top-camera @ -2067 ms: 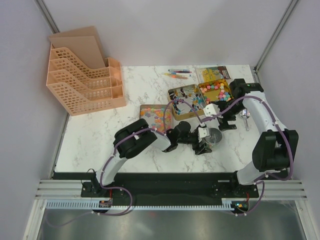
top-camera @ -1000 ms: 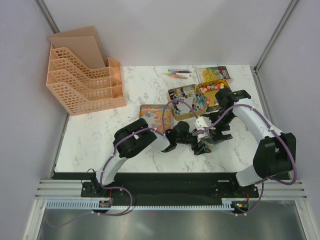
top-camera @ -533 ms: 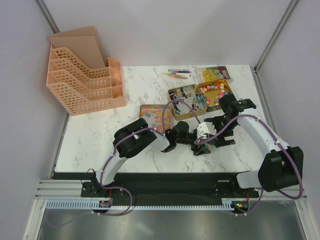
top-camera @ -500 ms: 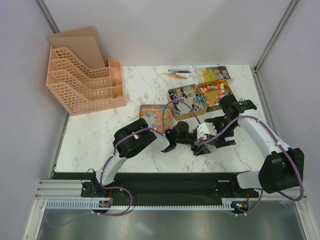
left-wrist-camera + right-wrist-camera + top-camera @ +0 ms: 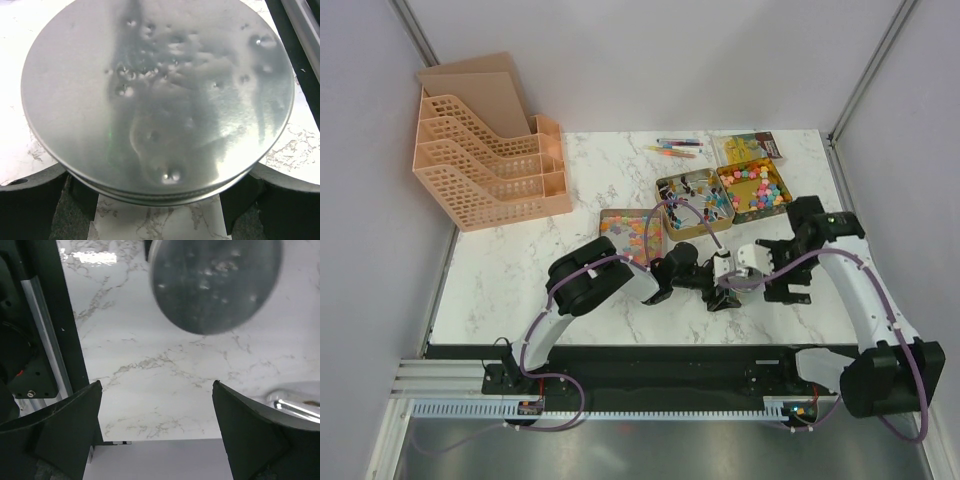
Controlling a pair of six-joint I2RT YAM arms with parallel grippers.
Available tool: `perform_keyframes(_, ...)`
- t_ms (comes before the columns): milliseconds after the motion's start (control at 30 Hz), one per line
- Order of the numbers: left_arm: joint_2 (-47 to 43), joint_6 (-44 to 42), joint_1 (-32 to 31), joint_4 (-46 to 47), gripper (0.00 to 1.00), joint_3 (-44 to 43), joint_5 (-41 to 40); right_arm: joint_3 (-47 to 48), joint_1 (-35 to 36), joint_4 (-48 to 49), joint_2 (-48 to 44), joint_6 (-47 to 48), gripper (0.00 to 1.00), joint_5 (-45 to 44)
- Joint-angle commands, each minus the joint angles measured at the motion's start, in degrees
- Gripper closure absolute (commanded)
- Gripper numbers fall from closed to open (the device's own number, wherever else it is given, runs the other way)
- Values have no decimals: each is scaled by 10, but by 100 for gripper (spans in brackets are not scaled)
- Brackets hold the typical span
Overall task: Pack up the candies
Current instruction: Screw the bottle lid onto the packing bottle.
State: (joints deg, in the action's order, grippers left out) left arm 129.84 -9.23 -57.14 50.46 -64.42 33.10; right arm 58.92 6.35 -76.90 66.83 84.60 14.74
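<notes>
The candies lie in three open rectangular tins: one left of centre, one with darker wrapped sweets, and one with bright lumps. My left gripper is shut on a round silver tin with its lid on, gripping its sides low on the marble; its gripper shows in the left wrist view. My right gripper is wide open and empty, just right of that round tin, apart from it; its fingers frame bare marble in the right wrist view.
A peach file organiser stands at the back left. Thin coloured pens and a printed tin lid lie at the back. A metal spoon lies under my right arm. The black front rail borders the table.
My right gripper has drawn back to the right, away from the round tin it was over a second ago. The left gripper and the tin have stayed put.
</notes>
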Motion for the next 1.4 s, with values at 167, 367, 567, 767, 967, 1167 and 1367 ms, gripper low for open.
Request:
perform_keyframes(167,27,-19,8,-103,98,29,-14,154,-43,-67,131,41,2,138)
perform_keyframes(367,20,-20,11,-106,98,38,-18,161,9,-69,169,76,2,135)
perform_keyframes(567,17,-21,12,-103,98,45,-18,147,53,-69,175,77,2,143)
perform_keyframes(767,18,-18,12,-100,98,46,-18,115,72,-69,167,61,2,144)
perform_keyframes(967,19,-15,13,-99,98,45,-17,80,75,-68,167,60,2,141)
perform_keyframes(1167,19,-17,12,-99,98,44,-18,74,75,-68,168,57,2,134)
perform_keyframes(1367,23,-15,12,-99,98,41,-17,93,74,-64,164,62,2,136)
